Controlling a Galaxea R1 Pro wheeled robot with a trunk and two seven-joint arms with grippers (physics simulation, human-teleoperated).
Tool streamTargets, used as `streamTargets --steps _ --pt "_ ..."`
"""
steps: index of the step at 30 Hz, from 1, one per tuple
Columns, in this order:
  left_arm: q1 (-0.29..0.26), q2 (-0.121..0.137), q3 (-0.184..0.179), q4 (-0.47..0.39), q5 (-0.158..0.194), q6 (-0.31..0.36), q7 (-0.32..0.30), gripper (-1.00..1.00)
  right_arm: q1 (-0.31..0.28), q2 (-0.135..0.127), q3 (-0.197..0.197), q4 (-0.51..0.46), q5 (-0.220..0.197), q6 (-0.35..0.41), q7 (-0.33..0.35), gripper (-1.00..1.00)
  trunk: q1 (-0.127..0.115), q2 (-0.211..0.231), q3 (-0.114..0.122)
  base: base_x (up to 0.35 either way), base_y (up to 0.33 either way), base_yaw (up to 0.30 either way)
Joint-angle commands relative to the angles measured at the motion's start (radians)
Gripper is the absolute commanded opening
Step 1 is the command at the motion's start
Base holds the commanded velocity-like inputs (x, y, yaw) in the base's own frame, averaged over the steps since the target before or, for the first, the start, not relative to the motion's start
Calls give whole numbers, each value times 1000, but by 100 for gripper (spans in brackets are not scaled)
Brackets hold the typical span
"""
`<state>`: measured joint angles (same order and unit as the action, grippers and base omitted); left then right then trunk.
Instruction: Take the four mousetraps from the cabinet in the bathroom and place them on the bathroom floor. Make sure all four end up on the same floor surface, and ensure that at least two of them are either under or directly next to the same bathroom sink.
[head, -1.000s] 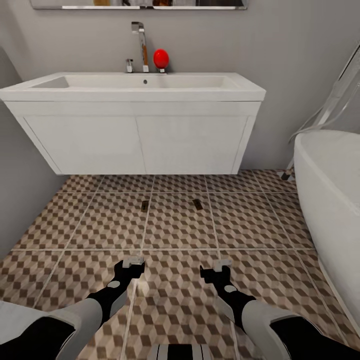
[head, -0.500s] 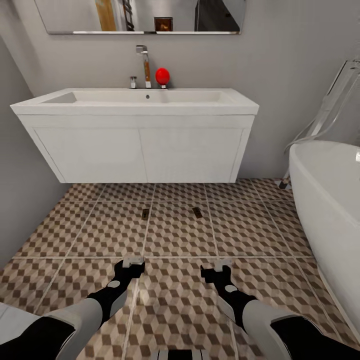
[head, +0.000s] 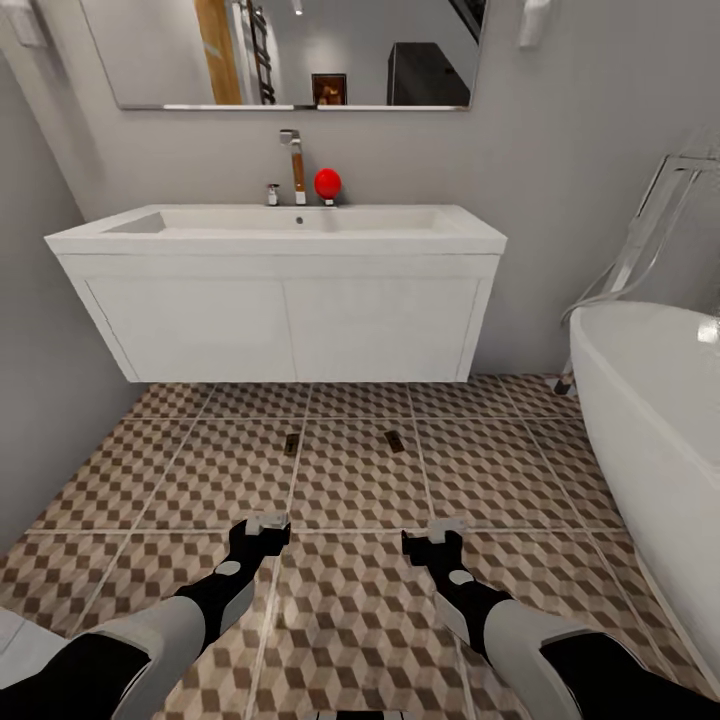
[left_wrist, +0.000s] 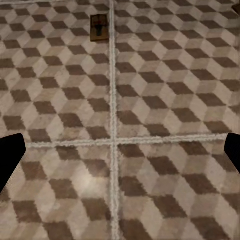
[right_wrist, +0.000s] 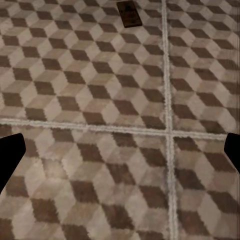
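Two mousetraps lie flat on the cube-patterned bathroom floor (head: 350, 590), just in front of the sink's vanity (head: 285, 315): one (head: 290, 444) on a grout line, the other (head: 394, 441) to its right. The white sink (head: 280, 225) with its chrome tap (head: 293, 160) hangs above them. My left gripper (head: 267, 522) and right gripper (head: 432, 530) hover low over the tiles, nearer to me than the traps, both open and empty. The left wrist view looks past the open left gripper (left_wrist: 120, 150) to one mousetrap (left_wrist: 99, 27). The right wrist view looks past the right gripper (right_wrist: 120, 150) to the other mousetrap (right_wrist: 129, 14). The cabinet is in view.
A white bathtub (head: 650, 420) fills the right side, with a chrome floor tap (head: 640, 250) behind it. A grey wall (head: 40, 400) closes the left. A red round object (head: 327, 183) stands on the sink's back edge under a mirror (head: 290, 50).
The whole picture has shifted: the sink and the traps sit lower and smaller and more mirror shows, so the camera has moved. Both grippers keep their pose.
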<state>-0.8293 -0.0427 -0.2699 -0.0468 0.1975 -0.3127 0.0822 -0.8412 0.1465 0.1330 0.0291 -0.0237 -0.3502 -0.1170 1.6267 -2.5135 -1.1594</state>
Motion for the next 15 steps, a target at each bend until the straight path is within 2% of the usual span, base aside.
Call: streamTargets --steps 1,15 --pt "-1 0 -9 1 8 -3 4 100 -2 1 8 3 -2 -4 -13 100 -1 0 3 0 0 0" --pt "-1 0 -8 1 8 -5 4 100 -1 1 8 3 -4 -4 -39 100 -7 3 57 0 0 0"
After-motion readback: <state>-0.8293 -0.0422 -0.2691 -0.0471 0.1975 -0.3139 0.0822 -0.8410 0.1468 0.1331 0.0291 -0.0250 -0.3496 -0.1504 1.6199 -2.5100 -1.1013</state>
